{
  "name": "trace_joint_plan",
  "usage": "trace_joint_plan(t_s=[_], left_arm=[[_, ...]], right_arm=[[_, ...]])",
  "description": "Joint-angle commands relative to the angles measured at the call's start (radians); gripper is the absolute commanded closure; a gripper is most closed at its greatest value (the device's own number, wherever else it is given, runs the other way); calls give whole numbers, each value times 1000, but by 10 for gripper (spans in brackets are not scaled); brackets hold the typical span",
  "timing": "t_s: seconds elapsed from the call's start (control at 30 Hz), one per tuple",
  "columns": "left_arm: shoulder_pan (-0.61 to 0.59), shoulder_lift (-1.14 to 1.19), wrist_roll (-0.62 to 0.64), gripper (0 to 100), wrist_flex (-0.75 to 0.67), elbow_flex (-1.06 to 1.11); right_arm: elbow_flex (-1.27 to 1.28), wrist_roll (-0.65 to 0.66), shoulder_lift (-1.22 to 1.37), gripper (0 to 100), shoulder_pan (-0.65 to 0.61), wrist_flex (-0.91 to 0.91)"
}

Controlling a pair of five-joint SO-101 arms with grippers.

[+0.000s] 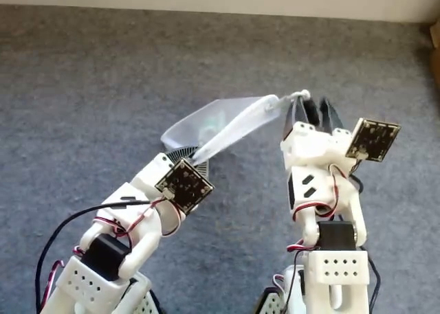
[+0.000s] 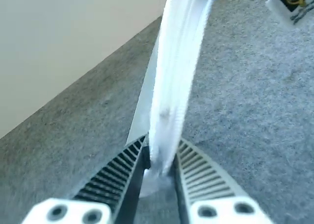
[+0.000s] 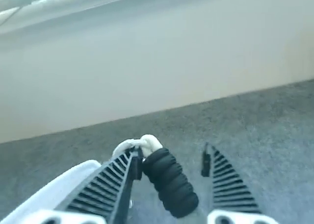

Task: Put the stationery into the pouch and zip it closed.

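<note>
The see-through pouch (image 1: pixel 227 125) with a white zipper strip (image 2: pixel 179 62) hangs above the grey carpet, stretched between the two arms. My left gripper (image 1: pixel 194 154) is shut on the pouch's near end, and the zipper strip runs out from between its ribbed fingers (image 2: pixel 159 158). The pouch's far end has a white knot (image 3: pixel 142 144) and a black ribbed pull (image 3: pixel 169 182). That pull lies between the fingers of my right gripper (image 3: pixel 172 150), against one finger and with a gap to the other. My right gripper (image 1: pixel 316 108) is open. Something pale shows faintly inside the pouch.
Grey carpet (image 1: pixel 103 73) covers the whole work surface. A pale wall (image 3: pixel 157 62) runs along its far edge. The right arm's camera board (image 2: pixel 292 3) hangs close beyond the pouch's far end.
</note>
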Motion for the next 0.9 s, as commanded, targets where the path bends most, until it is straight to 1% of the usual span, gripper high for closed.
trace_joint_plan(t_s=[0.0,0.07,0.2,0.4,0.57,0.7,0.87], left_arm=[[-25,-5,32,782,8,-1],[-27,-5,74,761,15,-5],[-22,-5,83,762,41,-30],[-27,-5,83,762,160,-111],[-31,-5,86,762,264,-148],[-113,-5,86,762,298,-179],[-205,-5,86,762,299,-213]], right_arm=[[-96,-5,-19,769,-27,134],[-148,-3,-19,769,-48,206],[-242,-3,-19,769,-116,349],[-400,2,-19,769,-213,572],[-440,153,-19,769,-286,699],[-443,207,-18,769,-303,803],[-446,207,-18,767,-306,955]])
